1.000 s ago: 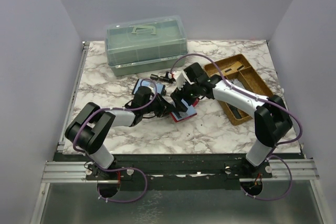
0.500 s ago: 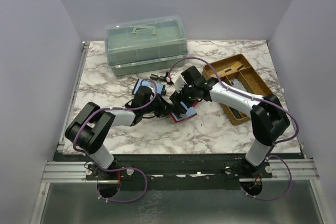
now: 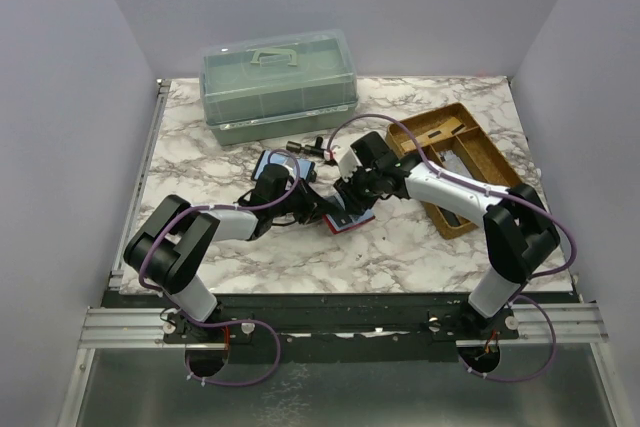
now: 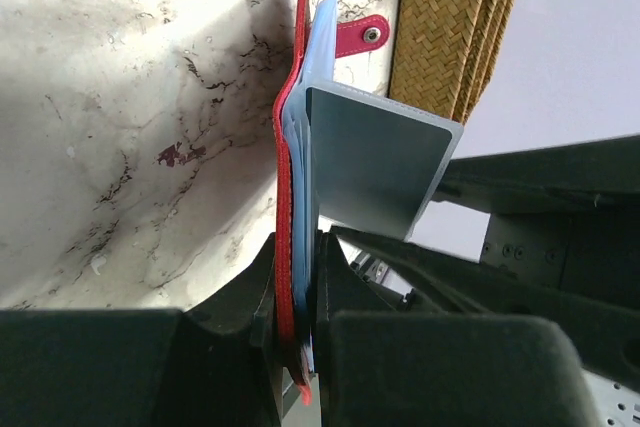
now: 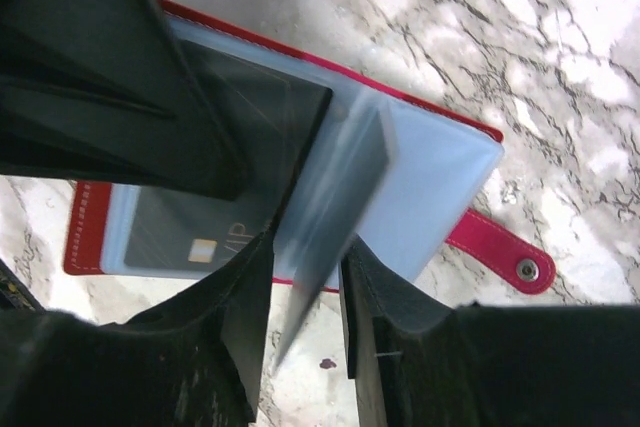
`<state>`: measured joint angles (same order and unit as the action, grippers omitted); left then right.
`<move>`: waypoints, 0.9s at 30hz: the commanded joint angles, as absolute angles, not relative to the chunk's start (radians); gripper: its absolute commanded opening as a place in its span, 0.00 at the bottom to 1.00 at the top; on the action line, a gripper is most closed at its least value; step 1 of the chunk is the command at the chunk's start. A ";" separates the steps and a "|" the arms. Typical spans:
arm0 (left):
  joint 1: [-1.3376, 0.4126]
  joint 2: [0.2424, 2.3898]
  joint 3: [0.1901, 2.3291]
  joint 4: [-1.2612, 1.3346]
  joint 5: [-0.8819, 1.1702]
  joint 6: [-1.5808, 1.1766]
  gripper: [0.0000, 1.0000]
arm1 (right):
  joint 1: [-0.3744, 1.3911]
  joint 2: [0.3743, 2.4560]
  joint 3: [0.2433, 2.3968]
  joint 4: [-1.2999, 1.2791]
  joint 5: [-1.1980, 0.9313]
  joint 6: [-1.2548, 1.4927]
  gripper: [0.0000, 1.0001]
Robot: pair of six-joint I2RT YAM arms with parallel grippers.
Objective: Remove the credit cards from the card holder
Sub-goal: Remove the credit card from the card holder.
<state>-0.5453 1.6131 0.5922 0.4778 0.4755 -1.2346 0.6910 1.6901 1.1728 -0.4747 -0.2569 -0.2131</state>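
Note:
The red card holder (image 3: 350,219) lies open on the marble table, blue panels up, its red tab (image 5: 512,263) to one side. My left gripper (image 3: 318,209) is shut on the holder's edge (image 4: 290,277) and pins it. My right gripper (image 3: 352,194) is over the holder, its jaws open around a pale blue credit card (image 5: 335,212) that stands partly out of a pocket; the card also shows in the left wrist view (image 4: 375,172). A second, darker card (image 5: 205,232) with a chip lies in the other panel.
A wicker tray (image 3: 478,147) stands to the right, close behind the right arm. A green translucent box (image 3: 278,82) stands at the back. A dark-edged blue folding case (image 3: 276,163) and small dark parts (image 3: 305,147) lie just behind the grippers.
My right gripper has come down and slightly right onto the holder and now has the pale blue card between its jaws. The left arm and the holder have stayed put.

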 commanded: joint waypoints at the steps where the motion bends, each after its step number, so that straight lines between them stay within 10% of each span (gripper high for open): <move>1: -0.545 1.581 0.564 0.511 0.494 -1.209 0.00 | 0.660 1.685 1.161 -0.480 -0.278 -0.195 0.36; 27: -0.526 1.521 0.478 0.534 0.510 -1.126 0.00 | 0.508 1.796 1.161 -0.478 -0.722 -0.042 0.16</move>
